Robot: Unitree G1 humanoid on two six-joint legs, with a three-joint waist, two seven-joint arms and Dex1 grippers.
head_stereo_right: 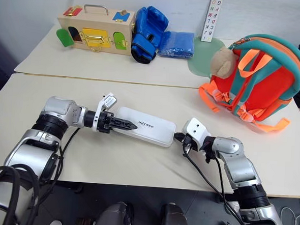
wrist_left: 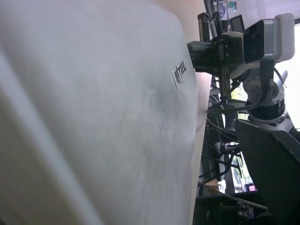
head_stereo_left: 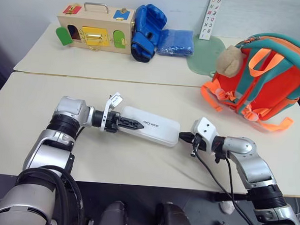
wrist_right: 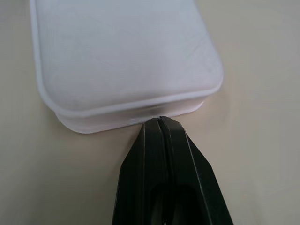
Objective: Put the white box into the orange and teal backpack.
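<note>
One white box [head_stereo_left: 150, 126] is seen lying flat on the near tabletop [head_stereo_left: 33, 100], roughly midway between the two arms and well apart from the tabletop's front edge. Its left end is reached by the left hand [head_stereo_left: 130, 124], whose black fingers are spread wide, one lying over the lid; whether the box is gripped cannot be told. The right hand [wrist_right: 159, 123] is pressed shut, its paired fingertips set against the short right end of the box, touching or just beside its rim.

One orange and teal backpack [head_stereo_left: 272, 79] is stood upright at the far right, near the tabletop's right edge, with a tan teddy bear [head_stereo_left: 228, 59] hanging at its left side and orange straps trailing onto the surface. A broad bare stretch of tabletop is left between the box and the backpack, and more bare surface lies to the left of the left arm.

A seam is seen running across where the near tabletop meets a second one behind it. On that far tabletop are counted one wooden latch box [head_stereo_left: 95, 29] with coloured doors, one blue boxing glove [head_stereo_left: 147, 30], one folded blue cloth [head_stereo_left: 175, 42] just beside the glove, and one pale green mat [head_stereo_left: 206, 58]. One lettered strip [head_stereo_left: 213, 16] is stood against the wall.
</note>
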